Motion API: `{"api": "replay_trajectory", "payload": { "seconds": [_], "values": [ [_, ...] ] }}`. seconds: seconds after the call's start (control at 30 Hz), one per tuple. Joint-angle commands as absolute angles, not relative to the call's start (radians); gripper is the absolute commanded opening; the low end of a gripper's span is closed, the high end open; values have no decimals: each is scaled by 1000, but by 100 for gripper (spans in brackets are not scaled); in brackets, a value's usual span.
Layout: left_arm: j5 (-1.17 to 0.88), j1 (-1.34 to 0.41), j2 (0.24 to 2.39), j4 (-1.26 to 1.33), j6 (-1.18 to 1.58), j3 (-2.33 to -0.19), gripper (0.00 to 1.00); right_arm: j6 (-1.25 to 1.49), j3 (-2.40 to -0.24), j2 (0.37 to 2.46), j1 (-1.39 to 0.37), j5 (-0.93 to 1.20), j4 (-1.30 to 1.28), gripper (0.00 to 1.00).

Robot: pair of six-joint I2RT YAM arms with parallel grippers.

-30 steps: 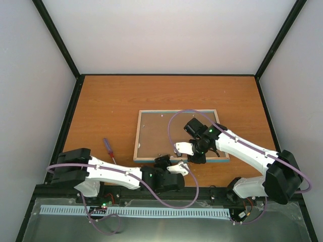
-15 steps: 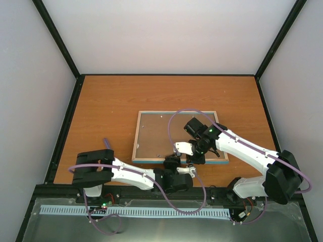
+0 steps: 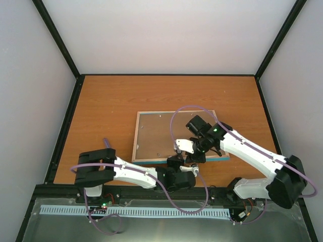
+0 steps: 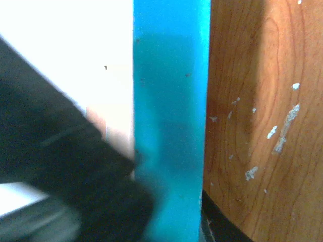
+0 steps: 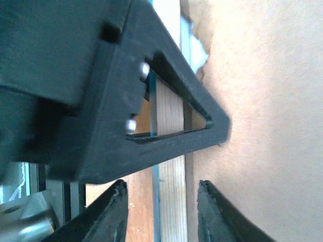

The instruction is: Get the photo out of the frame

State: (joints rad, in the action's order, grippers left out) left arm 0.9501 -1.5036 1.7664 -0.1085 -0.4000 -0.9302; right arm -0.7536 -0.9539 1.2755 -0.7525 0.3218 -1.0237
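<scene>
Top external view: the frame (image 3: pixel 137 136) lies face down toward 5 o'clock of the tabletop (image 3: pixel 111 106) centre. Its brown backing board (image 3: pixel 156 133) shows, so I judge the photo is hidden beneath. My left end effector (image 3: pixel 177 162) meets the 6 o'clock rim; whether it grips I cannot tell. My right end effector (image 3: pixel 193 153), at 5 o'clock, stands slightly parted astride the wood rim. The photo should be light, floppy and crease-prone, best lifted by an edge once the stiff board is out.
</scene>
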Motion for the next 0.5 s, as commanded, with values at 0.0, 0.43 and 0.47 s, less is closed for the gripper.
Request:
{"api": "replay_trajectory", "payload": {
  "seconds": [0.0, 0.43, 0.47],
  "values": [
    [974, -1482, 1754, -106, -356, -1012, 16, -706, -1056, 1161, -756, 330, -1075, 44],
    [839, -1417, 1671, -629, -120, -1369, 4, -604, -1379, 1021, -450, -6, -974, 67],
    [826, -1411, 1670, -670, -97, -1405, 4, -589, -1390, 1017, -425, -42, -955, 68]
  ]
}}
